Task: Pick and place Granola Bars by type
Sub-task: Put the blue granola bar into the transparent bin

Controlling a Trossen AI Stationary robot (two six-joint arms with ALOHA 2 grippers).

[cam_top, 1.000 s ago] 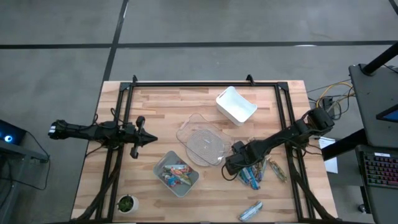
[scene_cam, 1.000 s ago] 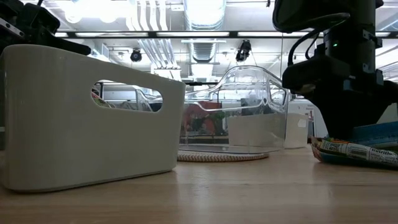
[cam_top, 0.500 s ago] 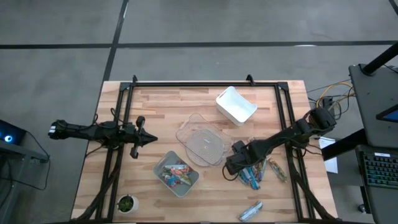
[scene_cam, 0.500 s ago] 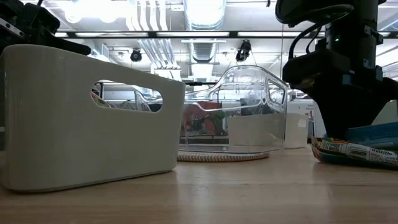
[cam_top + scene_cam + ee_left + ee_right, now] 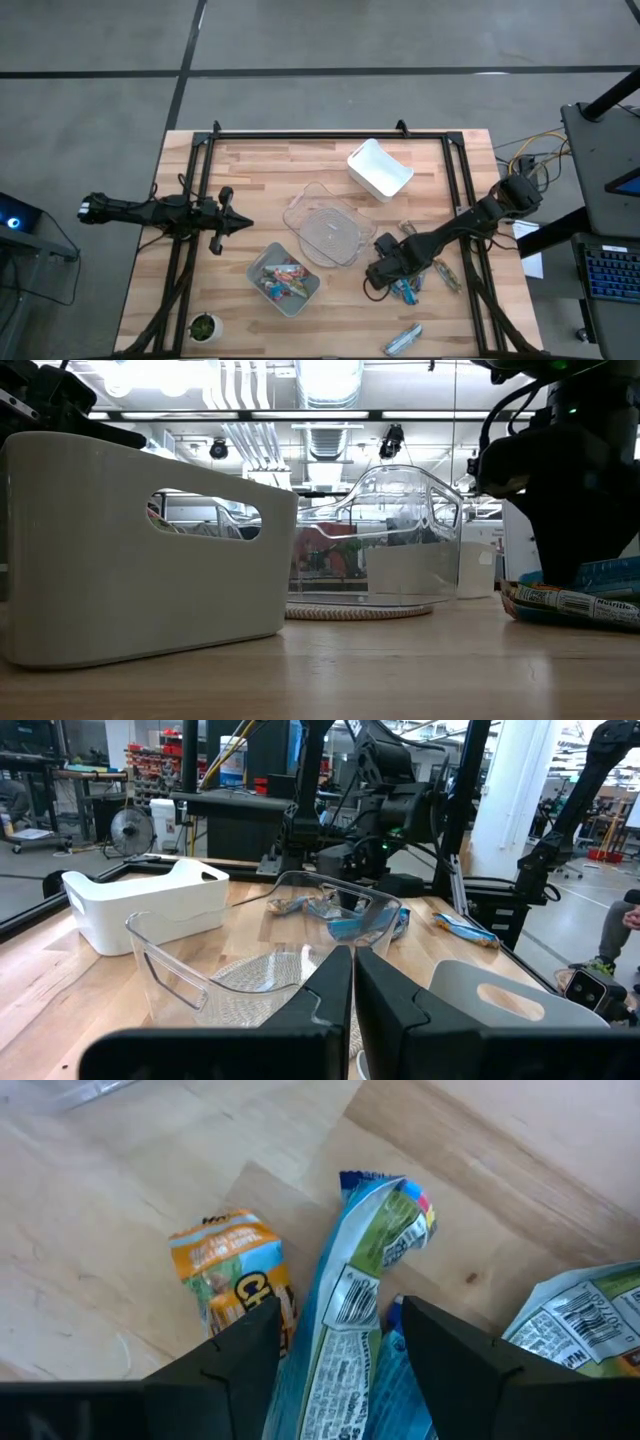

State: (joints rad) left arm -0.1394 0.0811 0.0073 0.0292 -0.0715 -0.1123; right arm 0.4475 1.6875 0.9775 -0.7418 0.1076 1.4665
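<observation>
Several Granola Bars lie loose on the wood at the near right: a blue one (image 5: 350, 1330), an orange one (image 5: 235, 1280) and another (image 5: 590, 1310). More show in the high view (image 5: 445, 272) and near the front edge (image 5: 403, 338). My right gripper (image 5: 340, 1355) points down over this pile, open, with one finger on each side of the blue bar. Whether a finger touches it, I cannot tell. Other bars (image 5: 283, 280) lie in the grey bin (image 5: 262, 262). My left gripper (image 5: 240, 224) waits shut at the table's left.
A clear bin (image 5: 325, 228) stands at the table's middle, just left of my right gripper. A white bin (image 5: 380, 168) stands farther back. A small green thing (image 5: 204, 327) sits at the near left corner. Black frame rails run along both sides.
My right gripper has shifted a little toward the table's near edge over the pile of bars and has turned slightly. The bars lie where they were.
</observation>
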